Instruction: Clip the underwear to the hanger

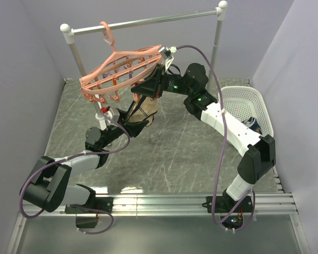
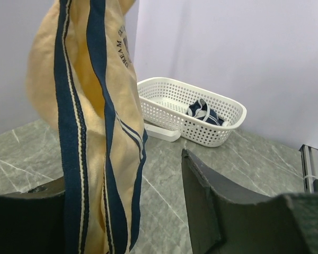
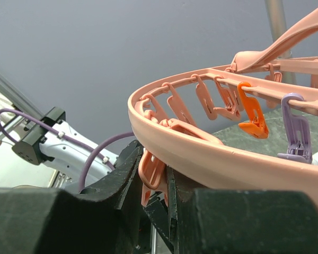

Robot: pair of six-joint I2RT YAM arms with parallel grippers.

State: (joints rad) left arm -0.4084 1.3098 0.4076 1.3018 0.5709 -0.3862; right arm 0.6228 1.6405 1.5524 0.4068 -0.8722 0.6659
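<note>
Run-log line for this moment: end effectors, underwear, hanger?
left end effector open, underwear hanging between jaws | right end effector shut on hanger clip | hanger on rack bar | clipping unconfirmed

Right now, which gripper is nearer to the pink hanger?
Right. The right gripper has its jaws at the hanger ring, closed around one clip beneath it. The left gripper is lower, beside the hanging underwear, jaws apart.
</note>
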